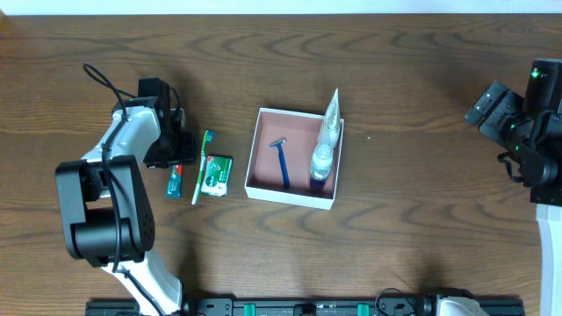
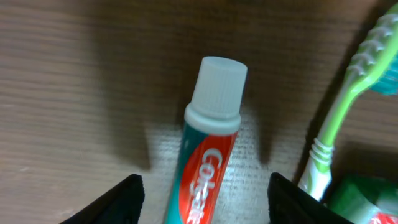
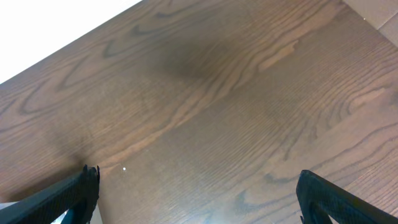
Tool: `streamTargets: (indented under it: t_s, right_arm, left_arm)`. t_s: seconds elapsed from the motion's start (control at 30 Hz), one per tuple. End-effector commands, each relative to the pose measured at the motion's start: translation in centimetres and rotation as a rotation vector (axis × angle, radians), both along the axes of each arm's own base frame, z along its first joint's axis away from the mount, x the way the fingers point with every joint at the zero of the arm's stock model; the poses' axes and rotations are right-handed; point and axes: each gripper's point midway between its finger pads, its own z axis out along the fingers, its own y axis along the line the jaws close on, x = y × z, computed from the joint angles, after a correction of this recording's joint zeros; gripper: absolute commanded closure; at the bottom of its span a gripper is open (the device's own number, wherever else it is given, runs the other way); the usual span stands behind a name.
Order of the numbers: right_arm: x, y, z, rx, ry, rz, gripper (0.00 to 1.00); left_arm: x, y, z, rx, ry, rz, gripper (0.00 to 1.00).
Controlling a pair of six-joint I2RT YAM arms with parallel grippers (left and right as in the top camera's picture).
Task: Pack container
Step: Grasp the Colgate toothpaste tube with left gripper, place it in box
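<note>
The container [image 1: 255, 162], a shallow white box with a pinkish-brown inside, sits mid-table. It holds a blue razor [image 1: 283, 161] and a clear bottle [image 1: 322, 164], and a white tube [image 1: 330, 118] leans on its right wall. A small red and teal toothpaste tube [image 1: 175, 183] lies left of it, beside a green toothbrush [image 1: 202, 167] and a green box [image 1: 216, 175]. My left gripper [image 1: 170, 160] is open, low over the toothpaste [image 2: 205, 168], its fingers [image 2: 202, 199] on either side of the tube. My right gripper [image 3: 196, 193] is open and empty at the far right [image 1: 527, 114].
The toothbrush [image 2: 348, 106] lies close to the right of the left gripper's right finger, with the green box [image 2: 367, 199] just beyond. The right wrist view shows bare brown wood [image 3: 217, 106] and the table's far edge.
</note>
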Motion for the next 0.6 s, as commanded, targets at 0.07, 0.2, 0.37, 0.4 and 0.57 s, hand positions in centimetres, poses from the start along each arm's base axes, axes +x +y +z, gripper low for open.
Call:
streamTargets:
  t_s: [0.07,0.2,0.37,0.4,0.57]
  right_arm:
    - [0.0,-0.3,0.2,-0.007,-0.004,-0.010,0.01]
    - [0.0,-0.3,0.2,-0.007,-0.004,-0.011,0.01]
    - [0.0,-0.3,0.2,-0.007,-0.004,-0.010,0.01]
    - [0.0,-0.3,0.2,-0.007,-0.004,-0.010,0.01]
    - [0.0,-0.3,0.2,-0.007,-0.004,-0.011,0.01]
  left_arm:
    - [0.2,-0.4,-0.5,-0.025,-0.001,-0.029,0.51]
    - [0.2,-0.4,-0.5,-0.026,-0.001,-0.029,0.67]
    - [-0.4,-0.5,-0.5,-0.028,0.021,-0.025,0.81]
    - [-0.5,-0.5,-0.5,-0.029,0.027,-0.026,0.87]
    - [-0.8,-0.6,1.6,-0.031,0.037,0.008,0.91]
